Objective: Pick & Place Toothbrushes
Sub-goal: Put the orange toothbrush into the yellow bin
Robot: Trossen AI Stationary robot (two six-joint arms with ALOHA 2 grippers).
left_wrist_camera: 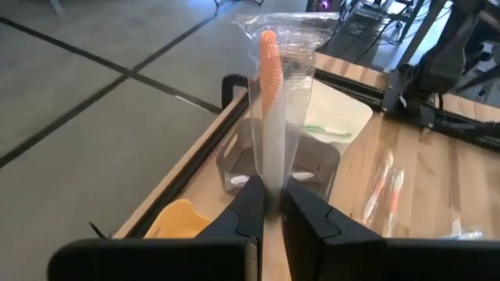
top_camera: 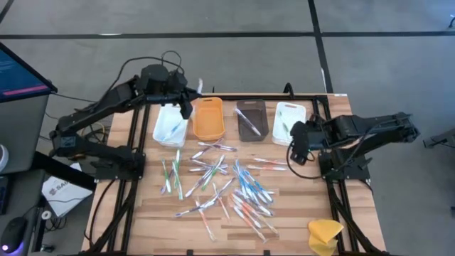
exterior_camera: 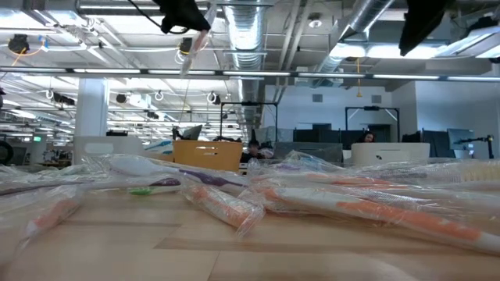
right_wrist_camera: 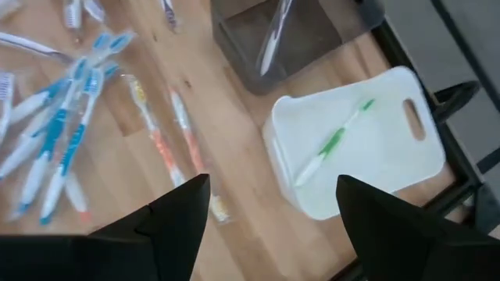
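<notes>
The left gripper is up over the far edge of the desk, between the white tray and the orange tray, with its jaws clamped on an orange toothbrush sealed in a clear wrapper that stands upright from the grip. I can make out no print on that wrapper.

The right gripper hangs above the near corner of the second white tray at the right end of the row, jaws wide apart and holding nothing. A green toothbrush lies slantwise in that tray. In the brown tray beside it rests one pale brush.

Most of the rest of the toothbrushes lie scattered across the middle of the desk in their wrappers, blue, green, orange and white mixed together, some crossing one another.

A yellow spongy lump sits at the front right corner. A white box lies on the floor to the left with dark lettering I cannot read.
</notes>
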